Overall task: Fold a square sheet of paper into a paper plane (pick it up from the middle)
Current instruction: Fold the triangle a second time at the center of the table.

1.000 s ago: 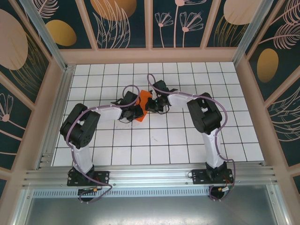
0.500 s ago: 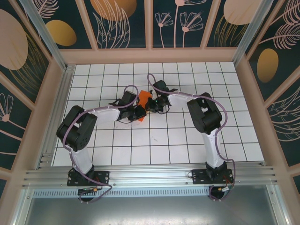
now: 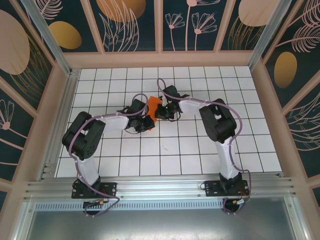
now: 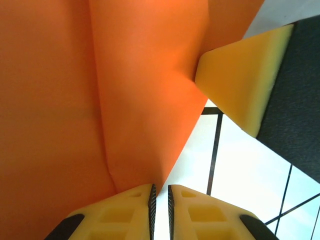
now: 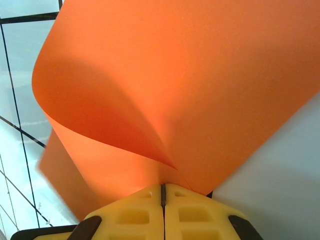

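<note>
My left arm (image 3: 89, 169) and right arm (image 3: 227, 160) are white tubes with bulky black joints, a purple cable (image 3: 159, 84) looping along each. The left pincer (image 4: 160, 192) and right pincer (image 5: 163, 190) have yellow pocketed fingers (image 4: 120, 215), black-ribbed inside.

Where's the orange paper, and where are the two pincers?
orange paper (image 5: 200, 75), right wrist view, curled face.
left pincer (image 4: 160, 200), left wrist view, between its fingertips.
right pincer (image 5: 163, 197), right wrist view, between its fingertips.

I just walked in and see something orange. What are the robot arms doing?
Two robot arms have the square sheet of paper between them over the tiled table. The right hand is pinched shut on a curling edge, and the left hand is part open at the paper's edge. It is not a plane yet.
</note>
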